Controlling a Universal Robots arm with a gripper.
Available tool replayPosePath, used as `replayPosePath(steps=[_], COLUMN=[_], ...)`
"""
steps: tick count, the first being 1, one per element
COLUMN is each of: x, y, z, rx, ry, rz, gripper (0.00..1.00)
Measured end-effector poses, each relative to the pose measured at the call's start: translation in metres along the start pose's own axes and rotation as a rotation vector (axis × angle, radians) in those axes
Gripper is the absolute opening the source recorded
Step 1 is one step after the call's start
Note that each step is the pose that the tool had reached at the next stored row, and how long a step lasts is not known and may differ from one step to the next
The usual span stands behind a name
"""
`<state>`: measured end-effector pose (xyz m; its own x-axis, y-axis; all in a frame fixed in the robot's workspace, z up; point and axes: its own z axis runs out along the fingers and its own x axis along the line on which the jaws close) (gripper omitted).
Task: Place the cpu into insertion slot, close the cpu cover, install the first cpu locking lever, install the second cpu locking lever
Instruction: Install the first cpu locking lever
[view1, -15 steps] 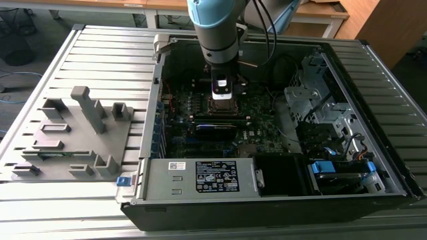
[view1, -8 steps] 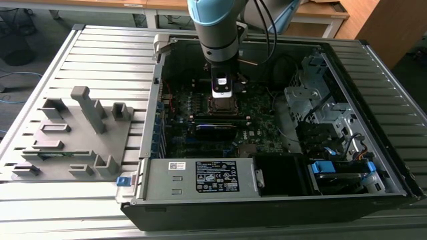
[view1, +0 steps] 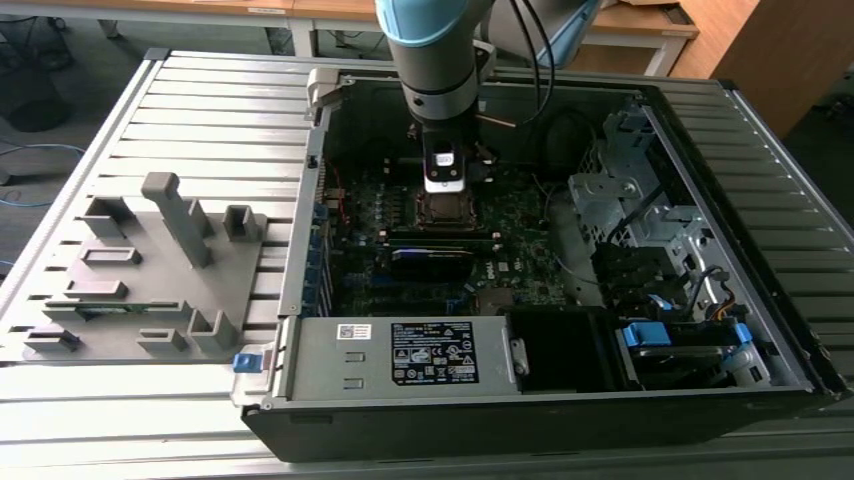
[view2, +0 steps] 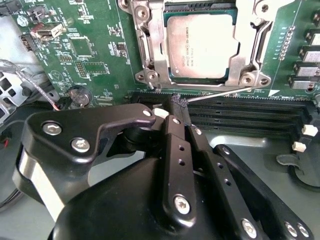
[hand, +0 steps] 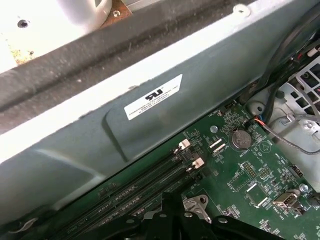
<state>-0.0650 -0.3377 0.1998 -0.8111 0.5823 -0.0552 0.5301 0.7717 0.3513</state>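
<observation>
Beside the cpu (view2: 200, 45), the end effector (view2: 179, 107) pinches a lever (view2: 220, 94).

A white sticker (hand: 153, 97) on the grey case wall (hand: 75, 135) in the first wrist view carries a bold black mark above lines of print too fine to make out. In the exterior view, a black label (view1: 434, 352) with white print and symbols sits on the power supply housing (view1: 320, 375), just beside a small pale sticker (view1: 352, 332). In the second wrist view, faint engraved lines cross the cpu (view2: 201, 45) and tiny white lettering dots the green motherboard (view2: 95, 55), but none of it is legible.
</observation>
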Motion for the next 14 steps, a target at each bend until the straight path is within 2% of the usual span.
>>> replayPosePath(steps=[6,14], x=[-0.0003,0.0009], y=[0.0021,0.0036], z=[-0.0053,-0.0050], rx=[0.0002,0.0004], ry=[0.0003,-0.0006], rz=[0.001,0.003], gripper=[0.11,0.11])
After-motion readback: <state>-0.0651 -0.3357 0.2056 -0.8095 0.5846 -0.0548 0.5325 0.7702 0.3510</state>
